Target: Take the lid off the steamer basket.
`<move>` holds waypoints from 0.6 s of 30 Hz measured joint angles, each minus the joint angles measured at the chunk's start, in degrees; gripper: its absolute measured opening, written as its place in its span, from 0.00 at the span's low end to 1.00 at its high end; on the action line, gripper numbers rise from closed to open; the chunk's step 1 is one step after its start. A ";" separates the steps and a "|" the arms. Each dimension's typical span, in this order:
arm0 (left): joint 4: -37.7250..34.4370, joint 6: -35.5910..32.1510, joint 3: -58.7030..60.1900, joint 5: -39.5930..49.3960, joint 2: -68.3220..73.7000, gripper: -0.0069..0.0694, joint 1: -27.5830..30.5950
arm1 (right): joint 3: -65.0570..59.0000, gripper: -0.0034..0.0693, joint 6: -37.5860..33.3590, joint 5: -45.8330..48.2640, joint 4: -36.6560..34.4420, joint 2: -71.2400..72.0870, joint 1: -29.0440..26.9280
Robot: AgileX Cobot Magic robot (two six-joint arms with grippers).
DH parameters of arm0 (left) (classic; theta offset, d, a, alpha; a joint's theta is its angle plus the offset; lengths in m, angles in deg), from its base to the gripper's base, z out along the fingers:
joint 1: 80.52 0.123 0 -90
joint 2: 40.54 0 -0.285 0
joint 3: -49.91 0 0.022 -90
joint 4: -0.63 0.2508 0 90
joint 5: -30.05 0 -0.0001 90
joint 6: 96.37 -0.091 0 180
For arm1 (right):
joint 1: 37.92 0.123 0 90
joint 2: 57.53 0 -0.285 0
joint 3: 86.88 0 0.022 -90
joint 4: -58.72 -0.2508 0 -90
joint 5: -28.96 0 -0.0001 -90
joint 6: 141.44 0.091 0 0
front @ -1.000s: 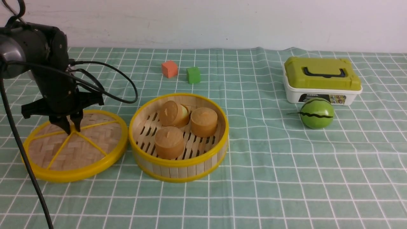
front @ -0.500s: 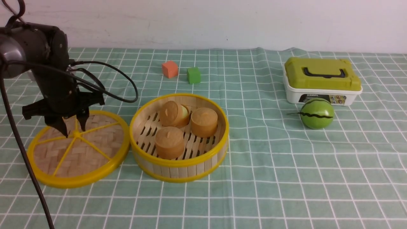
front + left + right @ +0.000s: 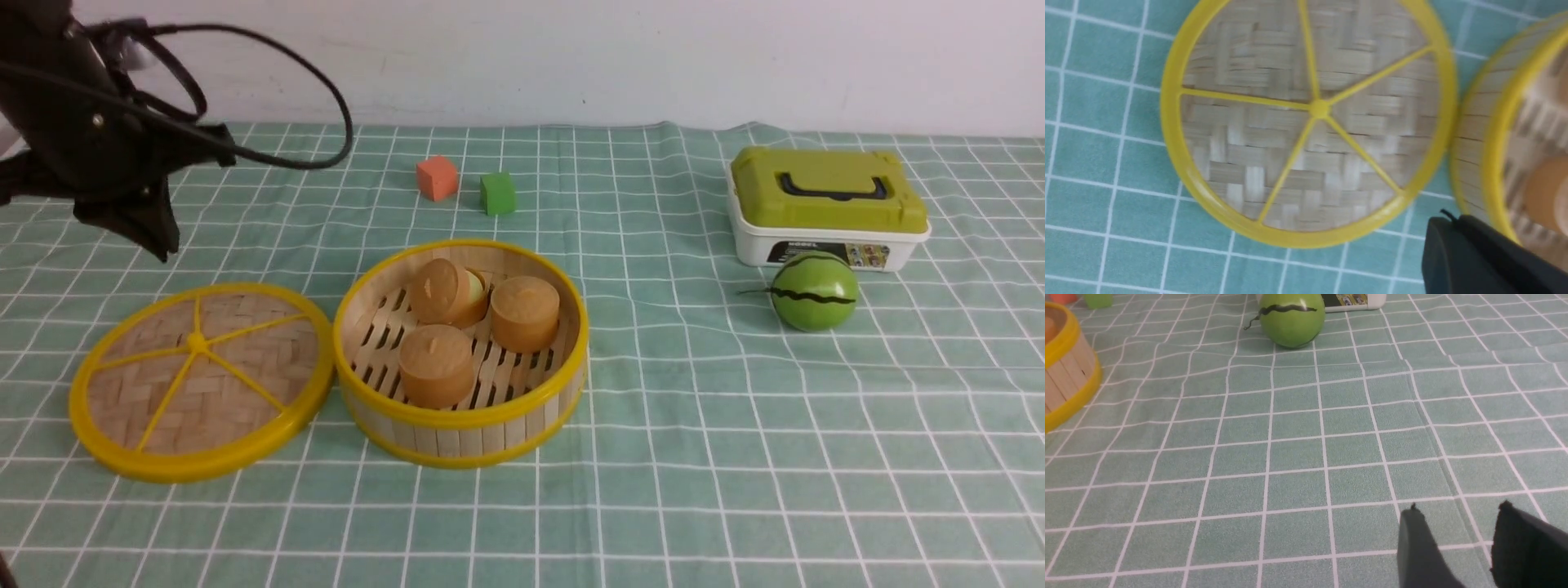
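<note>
The lid (image 3: 200, 380), a woven tan disc with a yellow rim and spokes, lies flat on the cloth just left of the steamer basket (image 3: 457, 437). The basket is uncovered and holds three brown round pieces. My left gripper (image 3: 162, 243) hangs well above the lid, shut and empty. In the left wrist view the lid (image 3: 1274, 134) lies below, with the basket rim (image 3: 1490, 122) beside it and my shut fingertips (image 3: 1447, 222) off the lid's edge. My right gripper (image 3: 1457, 510) is open and empty over bare cloth, far from the basket (image 3: 1065, 375).
An orange cube (image 3: 436, 177) and a green cube (image 3: 496, 193) sit behind the basket. A white box with a green lid (image 3: 826, 206) stands at the back right, and a green ball (image 3: 814, 290) lies in front of it; the ball also shows in the right wrist view (image 3: 1292, 320).
My left gripper has let go of the lid's centre knob, risen up, and its fingers have come together. The lid stays flat on the cloth.
</note>
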 joint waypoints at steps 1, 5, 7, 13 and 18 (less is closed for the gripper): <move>-0.14 -0.32 0.00 0.01 -0.32 0.07 0.00 | 0.00 0.38 0.00 0.00 0.00 0.00 0.00; -2.94 -3.04 1.62 0.23 -9.03 0.07 0.00 | 0.00 0.38 0.00 0.00 0.00 0.00 0.00; -3.94 -3.91 4.73 0.29 -14.20 0.07 0.00 | 0.00 0.38 0.00 0.00 0.00 0.00 0.00; -5.24 -5.23 22.61 -2.88 -32.63 0.07 0.00 | 0.00 0.38 0.00 0.00 0.00 0.00 0.00; -12.09 -6.79 46.17 -9.89 -51.56 0.07 0.00 | 0.00 0.38 0.00 0.00 0.00 0.00 0.00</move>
